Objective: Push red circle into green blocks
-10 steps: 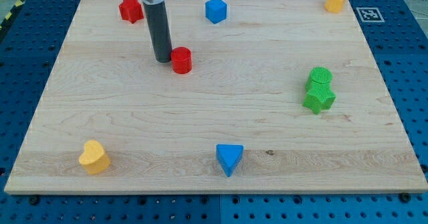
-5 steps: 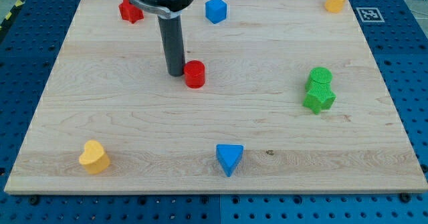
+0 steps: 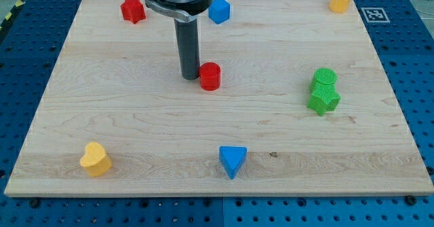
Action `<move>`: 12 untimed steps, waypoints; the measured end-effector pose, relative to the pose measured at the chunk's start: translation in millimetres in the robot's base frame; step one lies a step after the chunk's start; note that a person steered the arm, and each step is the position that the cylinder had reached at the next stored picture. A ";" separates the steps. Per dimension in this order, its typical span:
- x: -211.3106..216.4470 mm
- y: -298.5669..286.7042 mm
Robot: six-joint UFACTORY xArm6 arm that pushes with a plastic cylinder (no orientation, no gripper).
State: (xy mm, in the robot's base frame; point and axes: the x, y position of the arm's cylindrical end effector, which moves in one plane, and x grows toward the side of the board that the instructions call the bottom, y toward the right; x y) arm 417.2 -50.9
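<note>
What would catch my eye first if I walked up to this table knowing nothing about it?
Probably the dark rod coming down from the view's top, with my tip right against the left side of a small red circle near the board's middle. Next, the two green blocks huddled together toward the view's right. Other small blocks sit scattered near the edges of the wooden board.

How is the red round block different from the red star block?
The red round block is a smooth cylinder; the red star block has points. The round one sits mid-board, right beside my tip; the star sits alone near the view's top edge. Both are red and look similar in size.
</note>
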 end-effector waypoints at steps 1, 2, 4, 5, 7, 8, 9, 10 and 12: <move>2.4 5.0; 2.5 12.8; 2.5 32.8; 2.5 33.3; 2.5 72.7; 2.5 87.7; 6.5 90.3; 28.8 68.3; 42.8 87.4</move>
State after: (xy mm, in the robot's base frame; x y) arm 460.0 36.5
